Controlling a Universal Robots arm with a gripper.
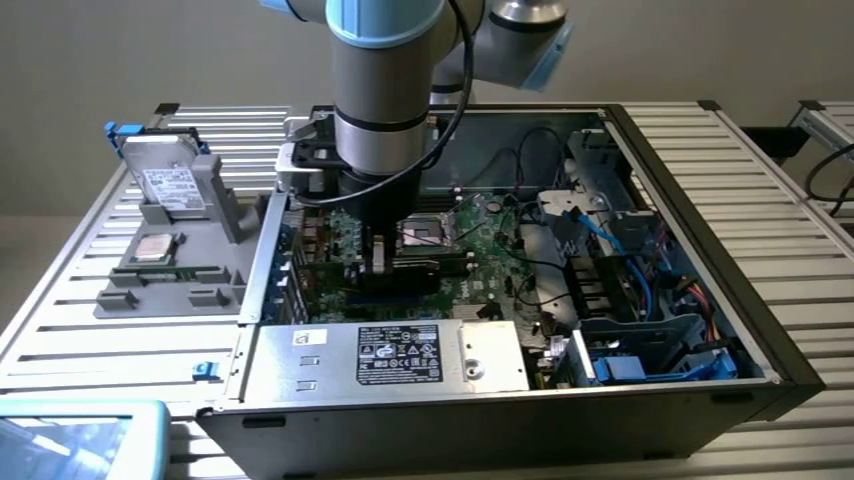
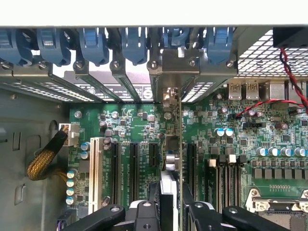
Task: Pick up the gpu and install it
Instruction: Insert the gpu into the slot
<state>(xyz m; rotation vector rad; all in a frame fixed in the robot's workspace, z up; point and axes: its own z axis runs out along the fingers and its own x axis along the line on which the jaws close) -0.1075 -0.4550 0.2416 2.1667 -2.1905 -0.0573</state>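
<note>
Wrist view | pincer (image 2: 171, 204) grasping gpu (image 2: 172, 144) edge-on over motherboard (image 2: 130, 120) | expansion slots (image 2: 130, 166) beside, blue latches (image 2: 96, 43) beyond

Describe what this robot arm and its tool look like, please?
The arm is a thick silver-grey tube with light blue joint caps and a black cable running alongside. Its tool is black metal: jointed linkage bars with round silver pivot pins.

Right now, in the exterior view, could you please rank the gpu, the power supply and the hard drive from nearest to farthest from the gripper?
1. gpu: in the gripper, standing over the motherboard.
2. power supply: along the case's front edge.
3. hard drive: outside the case, at the exterior view's left.
</note>
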